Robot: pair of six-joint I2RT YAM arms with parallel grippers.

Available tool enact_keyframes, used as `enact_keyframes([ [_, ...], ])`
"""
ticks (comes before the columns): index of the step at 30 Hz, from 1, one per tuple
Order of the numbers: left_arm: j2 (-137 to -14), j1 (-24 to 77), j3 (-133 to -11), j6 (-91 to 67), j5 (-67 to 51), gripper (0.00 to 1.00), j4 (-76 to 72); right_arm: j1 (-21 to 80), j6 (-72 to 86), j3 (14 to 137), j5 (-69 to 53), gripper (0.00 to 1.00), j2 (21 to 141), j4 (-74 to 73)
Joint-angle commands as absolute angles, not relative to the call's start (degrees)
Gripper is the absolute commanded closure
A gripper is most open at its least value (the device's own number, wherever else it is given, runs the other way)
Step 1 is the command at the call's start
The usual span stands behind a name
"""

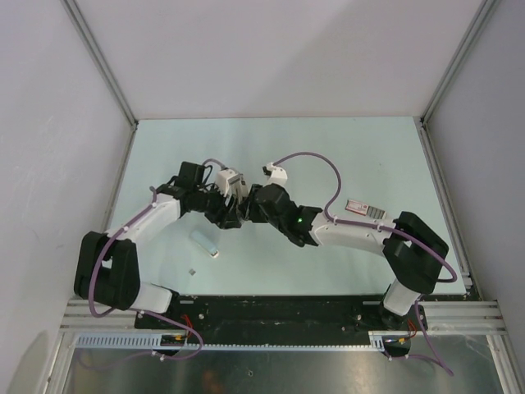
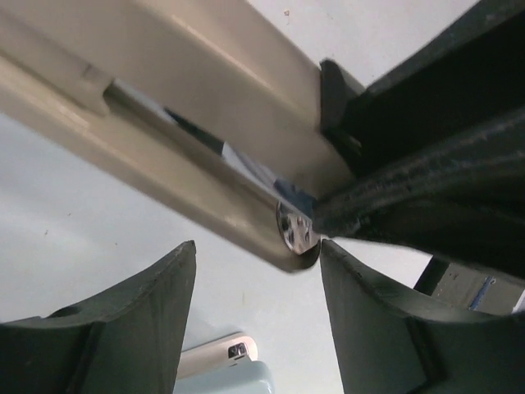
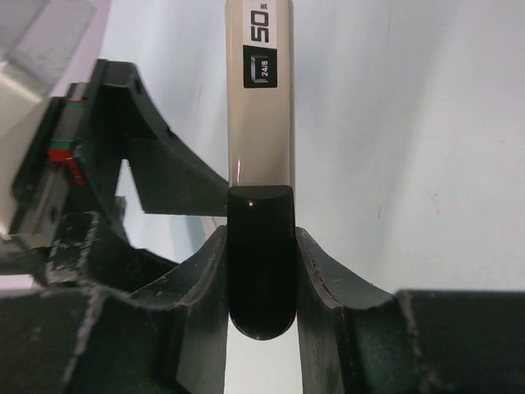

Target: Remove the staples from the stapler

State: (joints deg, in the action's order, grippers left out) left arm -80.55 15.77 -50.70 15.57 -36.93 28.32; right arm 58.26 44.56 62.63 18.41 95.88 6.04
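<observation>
My right gripper (image 3: 261,240) is shut on the black rear end of the stapler (image 3: 261,107), whose beige body with a "50" label points away from it. In the left wrist view the stapler (image 2: 189,139) crosses the top, with its metal hinge end just above my left gripper (image 2: 256,250). That gripper is open, its right finger (image 2: 361,312) close to the stapler's end. A pale blue bar with a whitish end lies on the table below the left gripper (image 1: 230,210) and shows again between its fingers (image 2: 225,373). A tiny silvery bit (image 1: 192,270) lies nearer the arm bases.
A pinkish-grey rectangular piece (image 1: 365,208) lies on the table (image 1: 369,156) beside the right arm. Both arms meet over the table's middle, with the right gripper (image 1: 251,205) facing the left one. Walls enclose the table on three sides.
</observation>
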Motion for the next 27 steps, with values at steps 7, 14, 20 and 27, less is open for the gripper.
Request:
enact_keyframes([
  [7, -83.28, 15.38, -53.62, 19.95, -41.07, 0.48, 26.19, 59.2, 49.01, 62.48, 17.06, 1.0, 92.49, 16.5],
  [14, -83.88, 15.34, -53.62, 21.89, -38.1, 0.74, 24.62, 59.03, 49.78, 61.18, 15.41, 1.0, 92.45, 17.7],
  [20, -81.82, 15.38, -52.68, 24.08, -34.57, 0.82, 22.21, 57.64, 49.17, 59.51, 12.94, 1.0, 93.27, 19.07],
  [27, -80.02, 15.78, -50.6, 29.55, -25.01, 0.84, 16.73, 57.85, 38.97, 57.13, 9.13, 1.0, 93.08, 19.65],
])
